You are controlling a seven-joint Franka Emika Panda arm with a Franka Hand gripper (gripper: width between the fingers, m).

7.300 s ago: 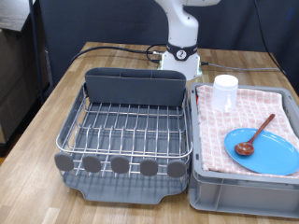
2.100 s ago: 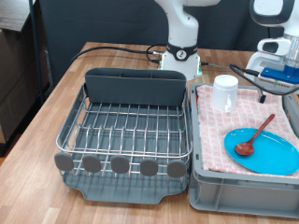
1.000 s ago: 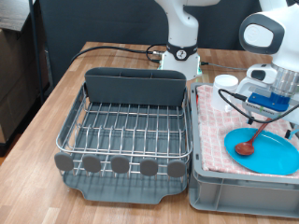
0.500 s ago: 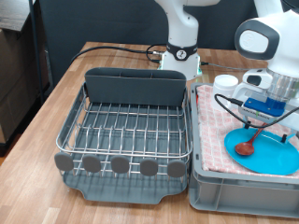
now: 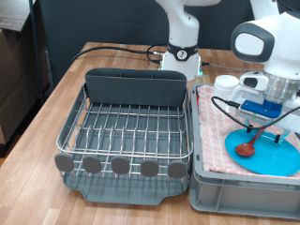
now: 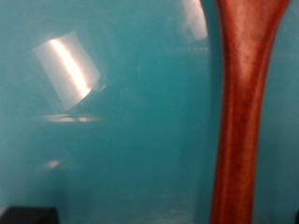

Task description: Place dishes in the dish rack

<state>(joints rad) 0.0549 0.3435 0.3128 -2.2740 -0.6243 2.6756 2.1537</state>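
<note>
The light-blue plate [image 5: 281, 156] lies on the pink checked cloth [image 5: 218, 127] in the grey crate at the exterior view's right. The brown wooden spoon [image 5: 247, 147] rests on it, bowl toward the rack. My gripper [image 5: 265, 125] hangs low over the spoon's handle and the plate, with the handle between its open fingers. The wrist view shows the plate [image 6: 112, 121] very close and the spoon handle [image 6: 245, 103] beside it; one dark fingertip [image 6: 28, 213] shows at the corner. The white cup [image 5: 225, 86] stands on the cloth behind my hand. The wire dish rack [image 5: 127, 131] holds no dishes.
The rack's dark grey caddy [image 5: 136, 89] stands along its far side, round grey tabs [image 5: 120, 166] along its near side. The crate's wall [image 5: 234, 195] borders the rack. The robot base [image 5: 181, 56] and cables sit at the back of the wooden table [image 5: 37, 122].
My arm came in from the exterior view's top and moved down over the plate. It now hangs lower, just above the spoon. The dishes have not moved.
</note>
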